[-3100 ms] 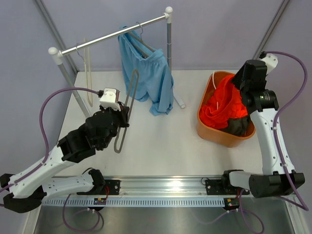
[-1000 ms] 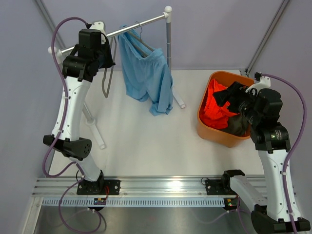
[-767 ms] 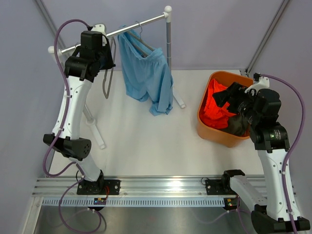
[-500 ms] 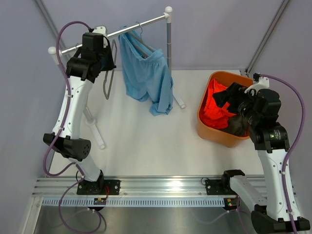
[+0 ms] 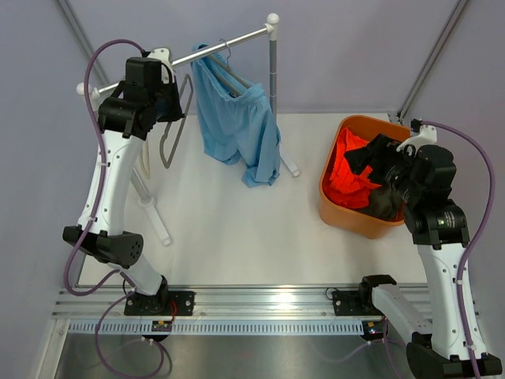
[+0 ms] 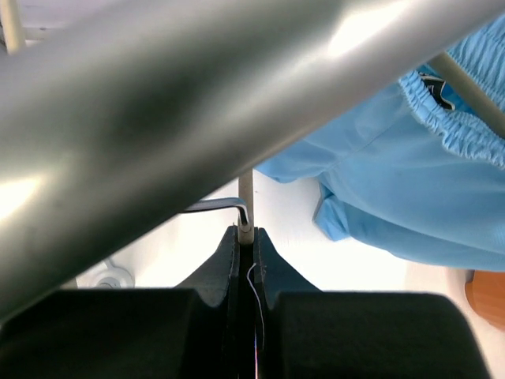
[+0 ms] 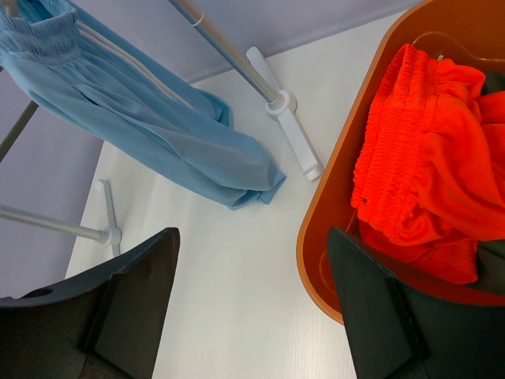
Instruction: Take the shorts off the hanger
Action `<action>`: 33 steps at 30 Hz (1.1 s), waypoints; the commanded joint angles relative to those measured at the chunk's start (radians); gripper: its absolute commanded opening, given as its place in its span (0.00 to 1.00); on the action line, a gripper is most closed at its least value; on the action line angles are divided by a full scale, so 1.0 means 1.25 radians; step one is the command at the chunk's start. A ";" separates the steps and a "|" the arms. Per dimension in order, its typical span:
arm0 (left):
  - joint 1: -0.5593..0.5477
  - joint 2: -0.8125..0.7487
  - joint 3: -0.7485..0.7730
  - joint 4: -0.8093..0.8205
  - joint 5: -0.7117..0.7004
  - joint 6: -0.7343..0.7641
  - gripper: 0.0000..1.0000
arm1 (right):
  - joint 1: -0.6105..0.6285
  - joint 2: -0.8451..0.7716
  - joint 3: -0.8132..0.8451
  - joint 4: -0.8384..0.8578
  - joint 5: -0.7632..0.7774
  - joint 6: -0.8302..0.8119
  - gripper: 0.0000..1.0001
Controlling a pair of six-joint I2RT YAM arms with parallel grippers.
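Observation:
The light blue shorts [image 5: 237,118] hang on a hanger from the rack's rail [image 5: 229,41]; they also show in the left wrist view [image 6: 394,181] and the right wrist view [image 7: 150,118]. The bright orange shorts [image 5: 347,170] and the dark olive-green shorts [image 5: 385,207] lie in the orange basket [image 5: 335,213]. My left gripper [image 5: 175,93] is raised to the rail, shut on the wire of an empty grey hanger [image 5: 172,130], seen pinched between the fingers [image 6: 246,233]. My right gripper [image 5: 364,156] is open and empty above the basket's left side [image 7: 252,237], beside the orange shorts [image 7: 426,181].
The rack's right post [image 5: 274,79] stands behind the blue shorts, its white foot [image 7: 288,118] on the table near the basket rim [image 7: 316,237]. The left post's foot [image 5: 154,213] lies by my left arm. A cream hanger [image 5: 144,158] hangs near the left post.
My left arm carried the empty hanger across to the rail; in the last half second the hanger swung a little lower and left. My right arm shifted above the basket, then held still.

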 commanded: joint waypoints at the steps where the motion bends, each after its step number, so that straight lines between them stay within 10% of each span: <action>1: 0.000 -0.088 0.012 0.109 0.029 0.031 0.00 | -0.002 -0.010 0.017 0.021 -0.016 -0.007 0.83; 19: -0.014 -0.203 -0.136 0.152 0.058 0.051 0.00 | -0.001 -0.020 -0.014 0.032 -0.015 -0.003 0.83; 33: -0.024 -0.115 -0.109 0.250 -0.197 -0.128 0.00 | -0.002 -0.016 -0.002 0.027 -0.015 -0.007 0.83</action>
